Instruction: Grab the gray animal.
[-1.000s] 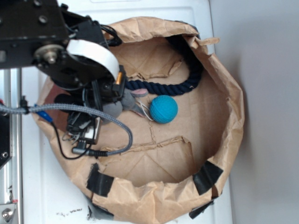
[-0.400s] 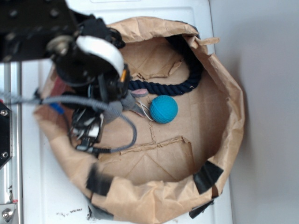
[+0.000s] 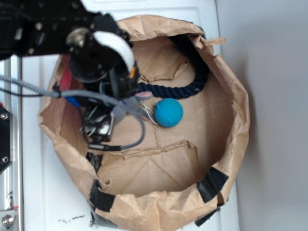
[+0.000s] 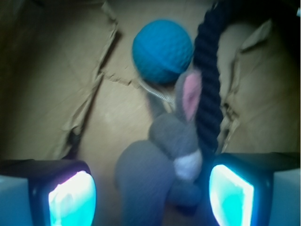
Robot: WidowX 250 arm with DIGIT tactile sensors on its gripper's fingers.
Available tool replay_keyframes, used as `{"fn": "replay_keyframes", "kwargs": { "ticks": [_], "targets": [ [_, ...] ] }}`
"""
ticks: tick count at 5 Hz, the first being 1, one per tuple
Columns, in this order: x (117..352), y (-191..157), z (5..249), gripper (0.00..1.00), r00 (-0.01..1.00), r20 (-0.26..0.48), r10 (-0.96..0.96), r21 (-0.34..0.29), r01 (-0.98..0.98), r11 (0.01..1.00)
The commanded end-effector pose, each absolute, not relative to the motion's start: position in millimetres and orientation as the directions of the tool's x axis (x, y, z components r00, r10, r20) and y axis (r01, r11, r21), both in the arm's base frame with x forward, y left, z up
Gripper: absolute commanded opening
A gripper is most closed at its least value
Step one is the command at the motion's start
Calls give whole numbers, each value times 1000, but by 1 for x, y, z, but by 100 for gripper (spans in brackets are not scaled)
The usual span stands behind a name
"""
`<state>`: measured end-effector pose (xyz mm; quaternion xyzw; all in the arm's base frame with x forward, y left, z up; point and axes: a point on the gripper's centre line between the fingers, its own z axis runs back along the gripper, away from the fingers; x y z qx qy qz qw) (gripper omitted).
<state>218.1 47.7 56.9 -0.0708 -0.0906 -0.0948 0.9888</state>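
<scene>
The gray animal is a small plush with a pink-lined ear, and it lies on the brown paper between the two glowing pads of my gripper. The gripper is open: the left pad stands clear of the plush, while the right pad is close to its white muzzle. In the exterior view the arm covers most of the gray animal, and only its grey body and pink ear show beside the gripper.
A teal ball lies just right of the plush, and a dark navy rope curves along the far side, touching the plush's ear. Everything sits inside a cut-down paper bag with black tape patches on a white surface.
The arm has shifted right and a little toward the back of the bag. The bag's left wall has moved with it. Plush, ball and rope stay put.
</scene>
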Motion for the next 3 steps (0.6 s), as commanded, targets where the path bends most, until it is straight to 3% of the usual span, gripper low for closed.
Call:
{"fn": "replay_keyframes", "kwargs": {
  "ticks": [1,2,3],
  "targets": [
    [220,58,38,100,959,241,-147,-77,170,983],
    [217,60,34,0,952,286,-112,-81,141,987],
    [213,60,28,0,941,321,-108,-71,138,988]
  ]
}}
